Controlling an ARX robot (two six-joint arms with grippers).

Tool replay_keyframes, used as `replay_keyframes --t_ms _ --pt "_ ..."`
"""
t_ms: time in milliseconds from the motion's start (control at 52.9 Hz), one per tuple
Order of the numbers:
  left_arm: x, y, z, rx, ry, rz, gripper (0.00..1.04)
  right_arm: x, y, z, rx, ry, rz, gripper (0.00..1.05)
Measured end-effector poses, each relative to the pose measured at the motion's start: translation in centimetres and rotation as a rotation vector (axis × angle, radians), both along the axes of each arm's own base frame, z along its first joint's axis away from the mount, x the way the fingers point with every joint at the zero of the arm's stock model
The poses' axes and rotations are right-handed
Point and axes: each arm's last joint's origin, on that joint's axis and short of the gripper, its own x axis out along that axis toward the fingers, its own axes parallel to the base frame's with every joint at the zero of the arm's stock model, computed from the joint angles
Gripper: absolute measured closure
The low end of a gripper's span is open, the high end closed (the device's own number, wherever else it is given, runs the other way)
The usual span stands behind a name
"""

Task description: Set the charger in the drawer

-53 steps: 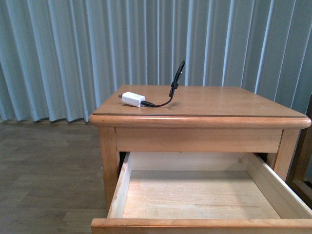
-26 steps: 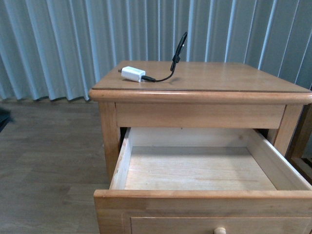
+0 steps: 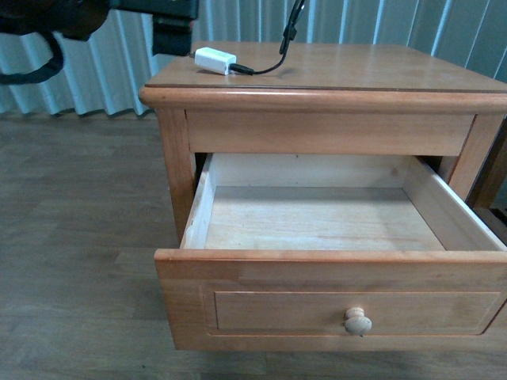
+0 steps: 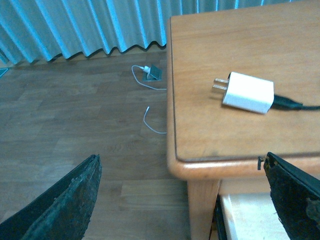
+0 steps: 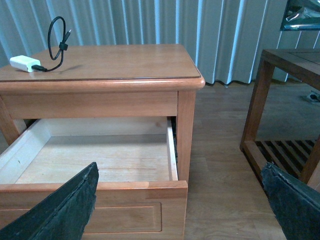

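In the upper honey-coloured wooden drawer (image 3: 238, 277), recessed panel front and round wooden knob (image 3: 357, 321), pulled well out of the carcass: pale board floor and pale side walls in plain sight.

Not in it but up on the honey-coloured wooden nightstand top (image 3: 380, 67): the small white rectangular charger (image 3: 215, 60), lying flat near the left front corner, two metal prongs toward the left edge. From its other end, a thin black cable (image 3: 290, 30) across the wood and up into a standing loop. Near the rounded front lip, yet overhanging no edge.

Off that left front corner and higher than the top, the black left gripper (image 4: 181, 157), fingers spread wide, touching nothing, charger beyond them. Out at the front right of the nightstand, the black right gripper (image 5: 180, 167), likewise spread wide, nothing between its fingers.

Open floor left of the nightstand. To the right, past a strip of floor, a dark wooden side table (image 5: 280, 90) with a slatted lower shelf.

Grey-brown plank floor (image 3: 79, 237) all round, with a loose white cable (image 4: 135, 75) near the curtain foot. Behind, a pale blue-grey pleated curtain (image 3: 103, 79).
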Motion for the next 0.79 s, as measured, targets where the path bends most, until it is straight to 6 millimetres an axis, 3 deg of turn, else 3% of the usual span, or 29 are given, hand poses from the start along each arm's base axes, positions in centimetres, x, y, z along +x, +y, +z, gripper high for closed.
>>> replay_keyframes --t_ms 170,340,529,794 --pt "5.2 -3.5 -0.5 -0.027 -0.005 0.017 0.06 0.0 0.0 0.0 0.0 0.0 0.0 0.08" --pt "8.6 -4.9 -2.0 -0.073 0.025 0.057 0.06 0.0 0.0 0.0 0.0 0.0 0.0 0.08" --pt "10.6 -6.1 -3.1 -0.106 0.035 0.076 0.06 0.0 0.0 0.0 0.0 0.0 0.0 0.08" --pt "11.9 -7.8 -4.0 -0.138 0.04 0.082 0.06 0.0 0.0 0.0 0.0 0.0 0.0 0.08"
